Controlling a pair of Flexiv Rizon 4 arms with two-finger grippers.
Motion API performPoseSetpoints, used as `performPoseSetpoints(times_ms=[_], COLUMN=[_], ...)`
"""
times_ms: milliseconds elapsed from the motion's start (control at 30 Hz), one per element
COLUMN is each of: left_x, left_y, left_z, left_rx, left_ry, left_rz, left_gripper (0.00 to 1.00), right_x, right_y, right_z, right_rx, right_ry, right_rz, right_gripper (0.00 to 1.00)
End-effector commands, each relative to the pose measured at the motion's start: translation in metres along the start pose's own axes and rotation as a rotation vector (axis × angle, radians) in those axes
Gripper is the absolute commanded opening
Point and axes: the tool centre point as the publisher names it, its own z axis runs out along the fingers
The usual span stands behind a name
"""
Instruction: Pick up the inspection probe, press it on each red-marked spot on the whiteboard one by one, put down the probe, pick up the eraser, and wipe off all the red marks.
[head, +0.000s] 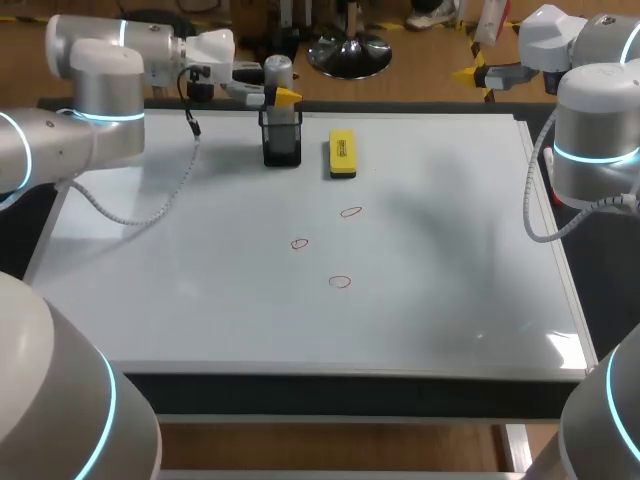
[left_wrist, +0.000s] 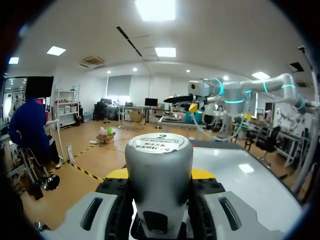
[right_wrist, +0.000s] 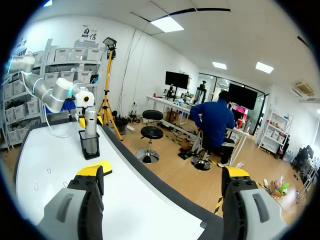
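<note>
L end effector (left_wrist: 160, 175) clenched on inspection probe (left_wrist: 158, 150); probe stands in black holder (head: 282, 140) at far edge of whiteboard (head: 200, 300).
Yellow tips sit either side of the grey probe body. Yellow eraser (head: 342, 154) lies flat just beside holder; three red marks (head: 340, 282) nearer mid-board, apart from each other. R end effector (right_wrist: 162, 172) released, fingers wide, nothing btwn them, raised off the board's far right corner.

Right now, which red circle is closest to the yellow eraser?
The rearmost circle, just in front of the eraser; the other two lie farther forward.
</note>
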Motion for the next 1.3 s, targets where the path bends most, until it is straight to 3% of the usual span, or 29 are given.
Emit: performPoseSetpoints(times_ms=[33,533,1300], left_x=[0.002,0.013,0.021], left_y=[-0.003,-0.024,-0.077], left_z=[-0.001,-0.007,-0.018], left_rx=[0.004,-0.005,-0.028], left_ry=[0.000,0.029,0.036], left_rz=[0.010,0.022,0.055], left_gripper=[0.00,0.00,0.00], right_x=[-0.001,-0.001,-0.001], right_y=[0.000,0.000,0.000], right_z=[0.000,0.000,0.000], right_rx=[0.001,0.001,0.001], right_ry=[0.001,0.001,0.001], right_rz=[0.000,0.000,0.000], right_gripper=[1.00,1.00,1.00])
